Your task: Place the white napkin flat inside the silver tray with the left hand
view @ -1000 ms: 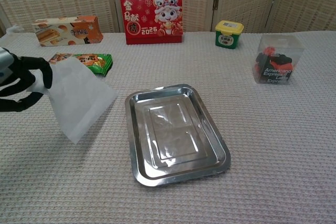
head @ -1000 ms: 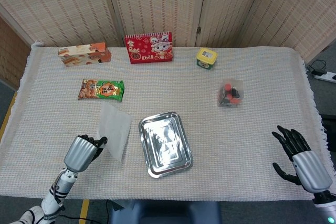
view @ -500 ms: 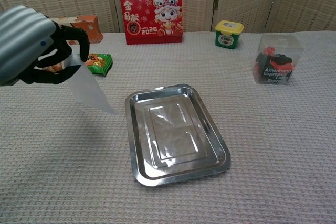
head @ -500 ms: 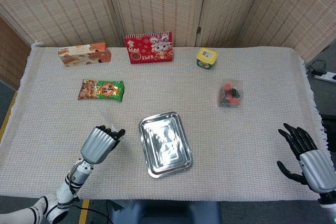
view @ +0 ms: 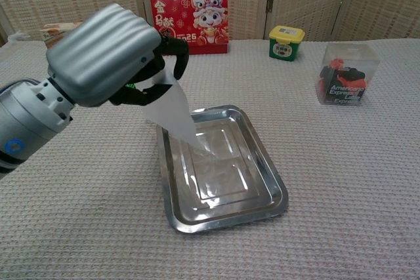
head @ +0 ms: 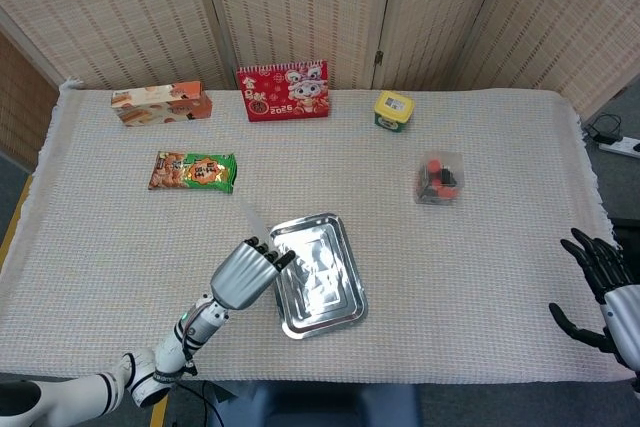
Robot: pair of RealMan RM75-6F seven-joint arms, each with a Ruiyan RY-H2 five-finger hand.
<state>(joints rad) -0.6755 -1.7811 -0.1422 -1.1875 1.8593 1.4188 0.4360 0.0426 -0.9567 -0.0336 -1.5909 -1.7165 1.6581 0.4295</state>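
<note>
My left hand (head: 244,275) (view: 108,54) holds the white napkin (view: 172,111) pinched at its top edge, above the left side of the silver tray (head: 330,297) (view: 262,175). The napkin hangs down in a point, and its lower tip reaches the tray's floor or hovers just over it. In the head view the hand hides nearly all of the napkin; only a thin sliver (head: 251,217) shows. My right hand (head: 605,282) sits open at the table's front right edge, far from the tray.
A red calendar (head: 283,91), a snack box (head: 160,104) and a green-yellow jar (head: 393,110) line the back. A green snack packet (head: 193,171) lies left of centre. A clear box of red and black items (head: 438,178) stands to the right.
My left hand has carried the napkin rightward from the table's left side to over the tray's left edge. My right hand has risen a little, staying near the front right edge.
</note>
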